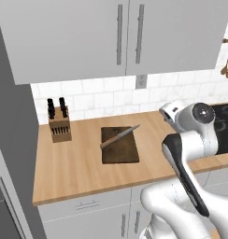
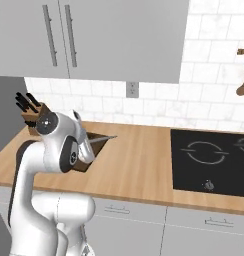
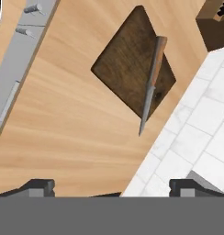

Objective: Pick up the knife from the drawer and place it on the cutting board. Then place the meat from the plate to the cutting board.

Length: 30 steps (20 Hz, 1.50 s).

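Observation:
The knife (image 1: 119,136) lies at a slant across the dark brown cutting board (image 1: 120,151) on the wooden counter. Its brown handle rests on the board and its grey blade tip pokes past the back right edge. In the hand view the knife (image 3: 153,78) and the board (image 3: 123,59) lie well ahead of my gripper (image 3: 111,188), which is open with nothing between its fingers and hovers above the counter near the tiled wall. From the right base view my arm hides most of the board (image 2: 100,137). A light-grey drawer front (image 1: 88,204) under the counter is shut. Meat and plate are out of view.
A wooden knife block (image 1: 59,122) with black-handled knives stands at the counter's back left. A black cooktop (image 2: 214,155) is set into the counter at the right. Wooden spoons (image 2: 242,82) hang on the wall beyond it. Grey upper cabinets (image 1: 120,32) hang overhead.

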{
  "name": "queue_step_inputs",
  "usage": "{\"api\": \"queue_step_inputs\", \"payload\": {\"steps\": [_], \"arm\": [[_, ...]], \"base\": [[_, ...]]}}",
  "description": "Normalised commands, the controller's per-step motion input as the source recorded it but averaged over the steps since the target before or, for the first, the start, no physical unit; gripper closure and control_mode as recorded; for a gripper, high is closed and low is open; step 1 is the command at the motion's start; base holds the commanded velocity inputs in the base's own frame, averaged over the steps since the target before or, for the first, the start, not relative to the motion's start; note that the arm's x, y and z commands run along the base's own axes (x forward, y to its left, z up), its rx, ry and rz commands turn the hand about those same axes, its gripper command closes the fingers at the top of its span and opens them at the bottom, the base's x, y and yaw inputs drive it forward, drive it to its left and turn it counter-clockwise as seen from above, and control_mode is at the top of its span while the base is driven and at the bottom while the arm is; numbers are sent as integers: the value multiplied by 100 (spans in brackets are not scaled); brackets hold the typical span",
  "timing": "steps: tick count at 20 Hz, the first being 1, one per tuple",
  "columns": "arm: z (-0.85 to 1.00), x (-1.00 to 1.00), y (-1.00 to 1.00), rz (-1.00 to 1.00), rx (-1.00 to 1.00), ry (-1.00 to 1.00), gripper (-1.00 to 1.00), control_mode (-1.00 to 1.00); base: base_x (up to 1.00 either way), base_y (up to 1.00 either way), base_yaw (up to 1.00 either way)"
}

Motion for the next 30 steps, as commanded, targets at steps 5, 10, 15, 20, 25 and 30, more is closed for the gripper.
{"api": "queue_step_inputs", "payload": {"steps": [5,10,15,20,25,30], "arm": [[6,-4,-3,0,2,-2,-100,-100],[0,0,0,0,0,0,-100,-100],[-23,-42,0,1,-5,4,-100,-100],[-15,-56,-7,-15,0,1,-100,-100],[-12,-14,-18,-85,4,0,-100,-100],[-8,18,-18,-13,3,-4,-100,-100]], "base": [[0,0,0],[0,0,0],[0,0,0],[0,0,0],[0,0,0],[0,0,0]]}}
